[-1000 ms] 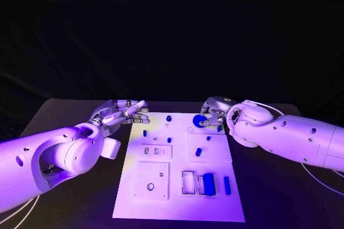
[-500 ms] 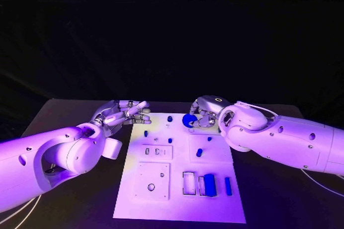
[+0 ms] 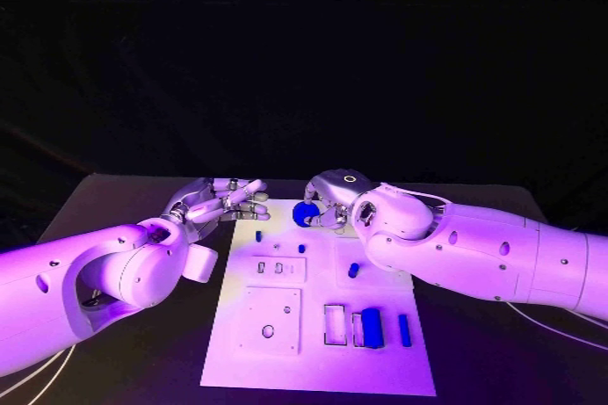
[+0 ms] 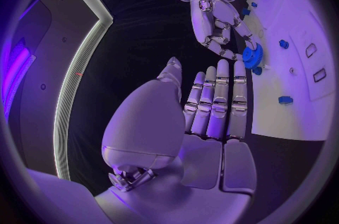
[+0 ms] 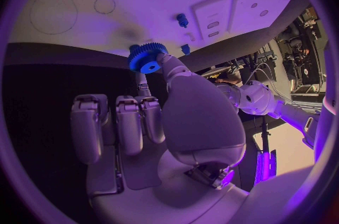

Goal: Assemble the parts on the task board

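Now blue gear (image 5: 147, 57) sits pinched between right hand (image 3: 332, 200) fingers (image 5: 166, 64).

Lighting: violet wash, dark surround; glare on task board (image 3: 317, 335); wrist views bent at rim.

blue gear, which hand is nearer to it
Right. The right hand pinches the blue gear over the task board's far edge; the left hand hovers apart, off the board's far left corner.

Left hand (image 3: 215, 201) empty, fingers apart, right hand (image 3: 332, 197) fingers pinching
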`<action>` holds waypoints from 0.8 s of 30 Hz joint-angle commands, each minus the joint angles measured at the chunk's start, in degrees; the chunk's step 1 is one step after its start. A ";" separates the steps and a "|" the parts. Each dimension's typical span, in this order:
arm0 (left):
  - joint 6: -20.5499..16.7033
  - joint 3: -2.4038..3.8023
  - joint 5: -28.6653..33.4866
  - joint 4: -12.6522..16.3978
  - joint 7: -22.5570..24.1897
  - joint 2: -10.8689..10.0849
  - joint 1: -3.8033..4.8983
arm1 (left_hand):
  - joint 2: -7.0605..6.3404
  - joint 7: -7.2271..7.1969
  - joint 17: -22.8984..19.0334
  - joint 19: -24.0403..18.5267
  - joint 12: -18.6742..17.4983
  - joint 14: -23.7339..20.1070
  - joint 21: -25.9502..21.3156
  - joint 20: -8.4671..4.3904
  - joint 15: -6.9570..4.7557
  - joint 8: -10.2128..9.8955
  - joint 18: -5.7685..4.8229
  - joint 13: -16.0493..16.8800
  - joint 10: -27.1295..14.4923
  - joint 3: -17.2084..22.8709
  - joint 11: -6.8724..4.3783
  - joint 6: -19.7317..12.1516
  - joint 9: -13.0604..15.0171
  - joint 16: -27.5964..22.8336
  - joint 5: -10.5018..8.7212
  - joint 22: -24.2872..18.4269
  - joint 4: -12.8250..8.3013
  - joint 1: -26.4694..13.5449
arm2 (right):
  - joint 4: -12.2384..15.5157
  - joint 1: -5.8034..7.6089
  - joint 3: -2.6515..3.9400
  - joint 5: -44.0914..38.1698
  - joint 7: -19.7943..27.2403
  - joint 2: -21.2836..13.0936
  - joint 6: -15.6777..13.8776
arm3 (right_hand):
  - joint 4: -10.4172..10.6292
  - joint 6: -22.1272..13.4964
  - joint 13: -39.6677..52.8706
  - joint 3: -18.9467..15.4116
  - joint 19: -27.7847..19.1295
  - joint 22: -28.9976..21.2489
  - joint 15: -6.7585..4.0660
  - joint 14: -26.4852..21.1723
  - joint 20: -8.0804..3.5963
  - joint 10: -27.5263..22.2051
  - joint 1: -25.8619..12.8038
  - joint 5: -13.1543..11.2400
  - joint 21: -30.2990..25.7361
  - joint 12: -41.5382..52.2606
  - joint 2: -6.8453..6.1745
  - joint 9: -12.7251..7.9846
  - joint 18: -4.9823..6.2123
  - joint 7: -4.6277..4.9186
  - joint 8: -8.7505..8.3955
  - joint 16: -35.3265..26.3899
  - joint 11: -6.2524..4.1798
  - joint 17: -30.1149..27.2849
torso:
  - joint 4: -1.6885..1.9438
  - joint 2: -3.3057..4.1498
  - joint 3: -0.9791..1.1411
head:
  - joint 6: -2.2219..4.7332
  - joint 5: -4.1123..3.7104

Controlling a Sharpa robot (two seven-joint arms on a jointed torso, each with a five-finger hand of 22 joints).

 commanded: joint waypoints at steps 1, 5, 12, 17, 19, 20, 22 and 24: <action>1.17 0.05 -0.12 0.15 0.22 0.14 0.09 | 0.45 0.45 0.08 -0.24 -0.22 -0.24 -0.21 0.27 0.17 -0.40 0.71 0.00 -0.43 0.03 0.09 0.09 -0.03 -0.35 0.06 -0.07 -0.24 0.13 | -0.50 -0.26 -0.11 -3.03 -1.06 0.92 -0.82 | -0.11 1.11 12.01 0.39 2.57 10.17 -0.38 6.17 -0.32 3.79 0.69 -0.20 0.17 0.04 0.10 0.56 -0.72 -0.95 -0.19 0.22 -0.21 15.05 | 0.14 0.12 -0.03 | 0.01 -0.14; 1.13 0.05 -0.12 0.18 0.20 0.13 0.09 | 0.45 0.45 0.08 -0.24 -0.22 -0.24 -0.21 0.27 0.17 -0.40 0.71 0.00 -0.43 0.03 0.09 0.09 -0.03 -0.35 0.06 -0.07 -0.24 0.13 | -0.87 -0.54 -0.22 -3.16 -0.88 1.97 -0.69 | -0.10 1.08 12.02 0.52 2.56 10.16 -0.38 6.17 -0.32 3.80 0.69 -0.28 0.16 0.05 0.09 0.55 -0.72 -0.94 -0.25 0.22 -0.20 15.05 | 0.09 0.06 0.03 | -0.13 -0.02; 1.16 0.06 -0.12 0.27 0.20 0.11 0.09 | 0.45 0.45 0.08 -0.24 -0.22 -0.24 -0.21 0.27 0.17 -0.40 0.71 0.00 -0.43 0.03 0.09 0.09 -0.03 -0.35 0.06 -0.07 -0.24 0.13 | -1.87 -1.34 -0.41 -3.19 -0.68 3.28 0.03 | -0.05 1.01 11.96 0.74 2.50 10.09 -0.36 6.17 -0.31 3.75 0.63 -0.55 0.10 0.00 -0.01 0.53 -0.70 -0.89 -0.40 0.22 -0.17 15.05 | 0.01 0.05 0.04 | -0.36 0.24; 1.18 0.06 -0.12 0.34 0.19 0.07 0.10 | 0.45 0.45 0.08 -0.24 -0.22 -0.24 -0.21 0.27 0.17 -0.40 0.71 0.00 -0.43 0.03 0.09 0.09 -0.03 -0.35 0.06 -0.07 -0.24 0.13 | -2.74 -1.67 -0.46 -3.20 -0.78 3.90 0.33 | -0.06 0.88 11.87 0.94 2.45 10.02 -0.33 6.17 -0.30 3.68 0.62 -0.72 0.04 -0.07 -0.11 0.50 -0.68 -0.83 -0.56 0.22 -0.12 15.05 | 0.05 0.07 0.03 | -0.42 0.29; 1.18 0.06 -0.12 0.35 0.19 0.06 0.10 | 0.45 0.45 0.08 -0.24 -0.22 -0.24 -0.21 0.27 0.17 -0.40 0.71 0.00 -0.43 0.03 0.09 0.09 -0.03 -0.35 0.06 -0.07 -0.24 0.13 | -3.07 -1.73 -0.47 -3.21 -0.82 4.12 0.56 | -0.07 0.85 11.85 1.00 2.44 10.02 -0.32 6.17 -0.30 3.67 0.63 -0.75 0.04 -0.08 -0.16 0.49 -0.68 -0.82 -0.61 0.22 -0.11 15.05 | 0.08 0.07 0.01 | -0.44 0.26; 1.18 0.06 -0.12 0.35 0.19 0.06 0.10 | 0.45 0.45 0.08 -0.24 -0.22 -0.24 -0.21 0.27 0.17 -0.40 0.71 0.00 -0.43 0.03 0.09 0.09 -0.03 -0.35 0.06 -0.07 -0.24 0.13 | -3.12 -1.74 -0.47 -3.21 -0.83 4.17 0.63 | -0.07 0.85 11.85 1.00 2.44 10.02 -0.32 6.17 -0.30 3.67 0.63 -0.75 0.04 -0.08 -0.16 0.49 -0.68 -0.82 -0.61 0.22 -0.11 15.05 | 0.08 0.04 0.00 | -0.46 0.26; 1.18 0.06 -0.12 0.37 0.18 0.06 0.10 | 0.45 0.45 0.08 -0.24 -0.22 -0.24 -0.21 0.27 0.17 -0.40 0.71 0.00 -0.43 0.03 0.09 0.09 -0.03 -0.35 0.06 -0.07 -0.24 0.13 | -3.38 -1.78 -0.48 -3.22 -0.91 4.35 1.09 | -0.07 0.83 11.82 1.05 2.40 9.97 -0.31 6.17 -0.29 3.64 0.61 -0.80 -0.01 -0.11 -0.21 0.49 -0.66 -0.80 -0.65 0.22 -0.09 15.05 | 0.06 0.03 -0.02 | -0.50 0.25; 1.18 0.06 -0.12 0.38 0.17 0.05 0.10 | 0.45 0.45 0.08 -0.24 -0.22 -0.24 -0.21 0.27 0.17 -0.40 0.71 0.00 -0.43 0.03 0.09 0.09 -0.03 -0.35 0.06 -0.07 -0.24 0.13 | -3.54 -1.79 -0.48 -3.27 -1.05 4.45 1.39 | -0.05 0.78 11.77 1.15 2.35 9.91 -0.28 6.17 -0.28 3.60 0.55 -0.93 -0.06 -0.15 -0.31 0.48 -0.65 -0.75 -0.75 0.22 -0.05 15.05 | 0.03 0.03 0.00 | -0.58 0.27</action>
